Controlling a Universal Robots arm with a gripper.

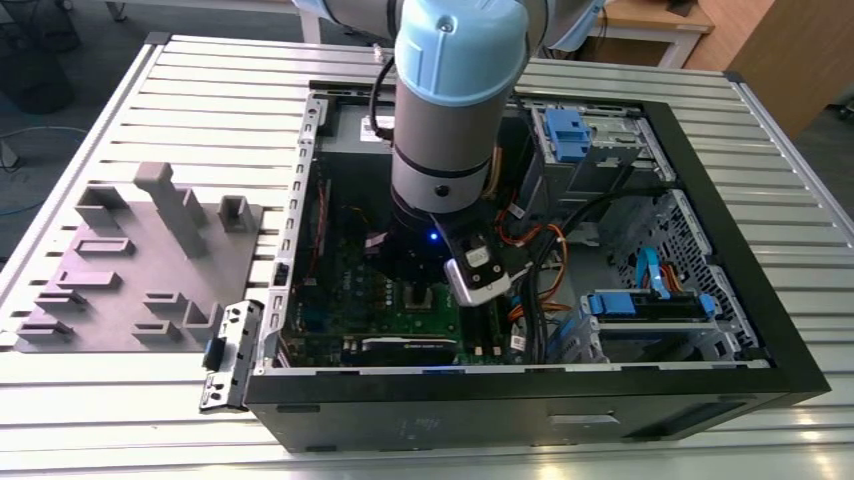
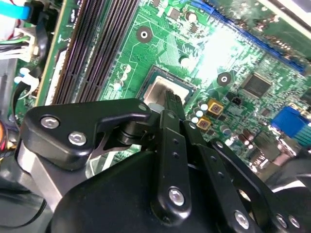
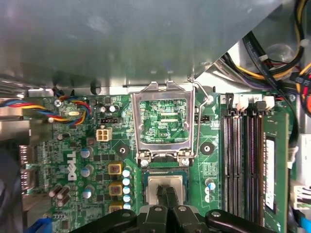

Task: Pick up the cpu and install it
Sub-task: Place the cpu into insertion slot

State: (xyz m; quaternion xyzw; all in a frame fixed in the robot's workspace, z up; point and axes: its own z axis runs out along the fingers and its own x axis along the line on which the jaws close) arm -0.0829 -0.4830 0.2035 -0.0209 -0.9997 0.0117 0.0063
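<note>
Cpu (image 3: 152, 186) sits flat in its open socket (image 3: 165, 171) on the motherboard (image 3: 73, 145), load frame (image 3: 163, 90) flipped up beside it. Jaws pressed together, tips right over its shiny lid. Light, stiff, slippery, fragile underneath, I'd say: best held by opposite thin edges.

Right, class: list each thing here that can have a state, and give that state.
case: open.
socket frame: lifted open.
cpu: lying flat in the socket.
tool: shut, tips over the cpu.
</note>
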